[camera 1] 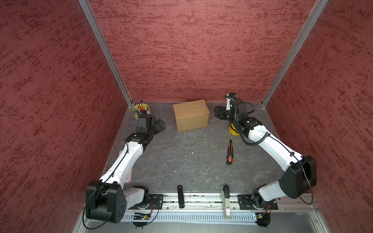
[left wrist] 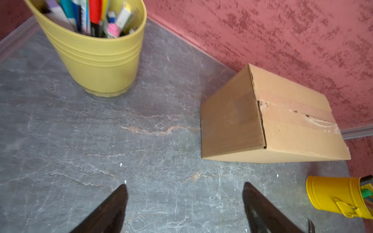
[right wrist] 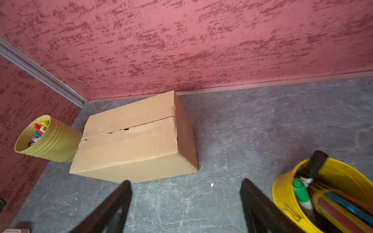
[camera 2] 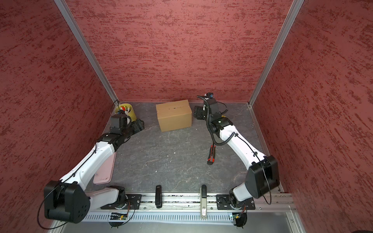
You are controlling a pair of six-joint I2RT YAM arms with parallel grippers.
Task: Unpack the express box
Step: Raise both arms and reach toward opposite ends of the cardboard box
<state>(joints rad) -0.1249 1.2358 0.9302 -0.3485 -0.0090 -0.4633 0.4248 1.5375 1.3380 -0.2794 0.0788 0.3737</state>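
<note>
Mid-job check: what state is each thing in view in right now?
box, shut; top flaps down, seam taped, tape ragged.
knife, lying flat, not held.
pale cup, upright, full of pens.
yellow cup, upright, holding pens.
left hand, open, empty.
right hand, open, empty.

The express box (camera 1: 190, 115) is set on the table (camera 1: 181, 161), close before the back wall (camera 1: 201, 50). To the left of the box a pen cup (camera 1: 141, 110) is placed in the corner, and to its right, nearer the front, a second pen cup (left wrist: 329, 192) is stood. A utility knife (camera 1: 230, 152) is laid before the box, to its right and well apart.
</note>
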